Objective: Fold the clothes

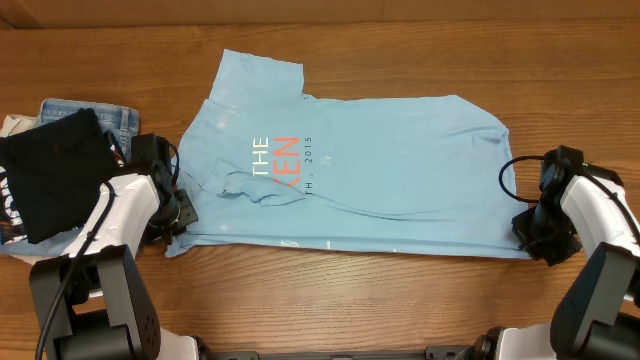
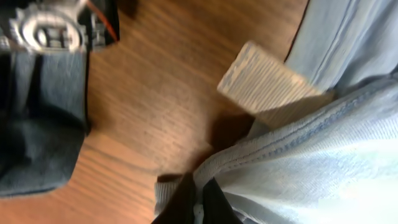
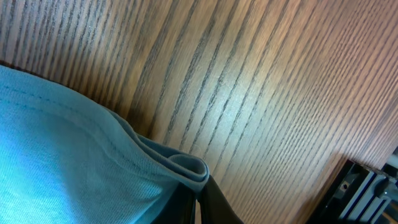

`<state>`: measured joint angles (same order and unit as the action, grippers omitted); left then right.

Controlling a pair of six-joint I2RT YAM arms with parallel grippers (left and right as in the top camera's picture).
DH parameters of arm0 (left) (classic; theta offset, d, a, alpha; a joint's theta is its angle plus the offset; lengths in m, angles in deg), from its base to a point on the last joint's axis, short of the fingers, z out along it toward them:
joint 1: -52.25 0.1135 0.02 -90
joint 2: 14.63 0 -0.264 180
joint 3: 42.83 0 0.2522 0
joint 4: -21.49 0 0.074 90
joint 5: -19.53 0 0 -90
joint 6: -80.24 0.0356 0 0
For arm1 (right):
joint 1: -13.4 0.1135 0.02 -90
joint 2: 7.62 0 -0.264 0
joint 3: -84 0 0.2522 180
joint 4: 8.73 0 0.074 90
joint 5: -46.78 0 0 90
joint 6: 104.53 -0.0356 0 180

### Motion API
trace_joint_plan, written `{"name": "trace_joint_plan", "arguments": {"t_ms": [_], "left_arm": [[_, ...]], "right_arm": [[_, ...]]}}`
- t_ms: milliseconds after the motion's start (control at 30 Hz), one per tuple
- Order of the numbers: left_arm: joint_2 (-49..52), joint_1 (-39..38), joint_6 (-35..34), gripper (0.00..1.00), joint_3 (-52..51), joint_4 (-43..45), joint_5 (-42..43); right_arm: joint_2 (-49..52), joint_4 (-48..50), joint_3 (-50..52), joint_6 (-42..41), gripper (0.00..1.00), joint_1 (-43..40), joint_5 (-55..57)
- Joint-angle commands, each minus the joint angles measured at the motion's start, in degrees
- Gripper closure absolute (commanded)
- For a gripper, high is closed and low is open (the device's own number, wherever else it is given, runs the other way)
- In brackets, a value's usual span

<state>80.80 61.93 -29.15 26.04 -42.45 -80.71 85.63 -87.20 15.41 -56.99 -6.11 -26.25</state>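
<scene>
A light sky-blue short-sleeved cotton T-shirt (image 1: pixel 400 170) is seen spread lengthwise across the middle of a brown wooden counter (image 1: pixel 350 300). Red-orange and white lettering (image 1: pixel 275 160) is printed on its left half, and one sleeve juts out at its far left corner. The shirt's near left corner is pinched by the left end effector (image 1: pixel 172 222). In the left wrist view the stitched hem (image 2: pixel 311 168) is shown clamped between the closed dark fingers (image 2: pixel 198 202). The shirt's near right corner is gripped by the right end effector (image 1: pixel 530 235). In the right wrist view a doubled fold of blue fabric (image 3: pixel 62 155) is shown caught between its closed fingers (image 3: pixel 198 205), with bare wood grain (image 3: pixel 249 74) beyond. Left of the shirt, a black garment with white print (image 1: pixel 55 175) is piled on blue denim jeans (image 1: pixel 110 115).
</scene>
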Motion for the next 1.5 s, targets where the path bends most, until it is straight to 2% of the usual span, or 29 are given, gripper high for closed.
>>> {"name": "trace_joint_plan", "arguments": {"t_ms": [0,100,233,600,667,833,1000,1100,1167,1367,1400,1467], "left_arm": [[0.42,-0.37,-1.40,0.95,1.22,-1.73,-1.53],[0.42,-0.35,-1.62,0.96,1.22,-5.09,-3.32],[0.42,-0.22,-5.38,0.96,1.22,-8.28,-6.97],[0.37,-0.22,-8.04,0.96,1.27,-10.91,-7.23],[0.20,-0.22,-7.96,0.91,1.42,-10.78,-5.22],[-1.20,-0.33,-7.63,0.76,2.16,-10.47,-3.34],[-3.87,-0.33,-7.13,0.74,4.46,-10.93,-2.82],[-5.95,-0.33,-5.16,0.72,6.21,-10.86,-0.44],[-7.04,-0.33,-3.54,0.71,7.28,-10.45,1.75],[-8.48,-0.35,6.34,0.66,11.61,-7.87,13.03],[-8.46,-0.37,8.26,0.60,12.66,-7.19,15.17],[-8.46,-0.46,10.73,0.37,15.34,-6.08,19.04]], "right_arm": [[-0.98,0.13,0.07,-0.92,0.93,-0.50,3.08],[-0.98,-0.15,0.07,-1.40,0.93,-0.52,4.09],[-0.98,-1.29,0.07,-3.06,0.93,-0.55,5.51],[-1.01,-1.31,0.07,-2.27,0.95,-4.09,2.93],[-1.01,-0.68,0.00,-2.10,0.94,-4.09,2.27],[-1.01,0.17,-0.02,-2.12,0.85,-3.87,1.81],[-1.01,0.50,-0.35,-2.08,0.81,-3.87,0.50],[-1.09,0.57,-1.51,-0.11,0.48,-3.87,-1.75],[-1.29,0.59,-2.56,1.25,0.37,-3.82,-3.32],[-2.36,0.52,-8.83,9.22,0.33,-3.82,-10.14],[-2.56,0.48,-10.14,11.26,0.33,-3.80,-11.82],[-3.04,0.09,-13.38,15.19,0.30,-3.74,-15.17]]}}
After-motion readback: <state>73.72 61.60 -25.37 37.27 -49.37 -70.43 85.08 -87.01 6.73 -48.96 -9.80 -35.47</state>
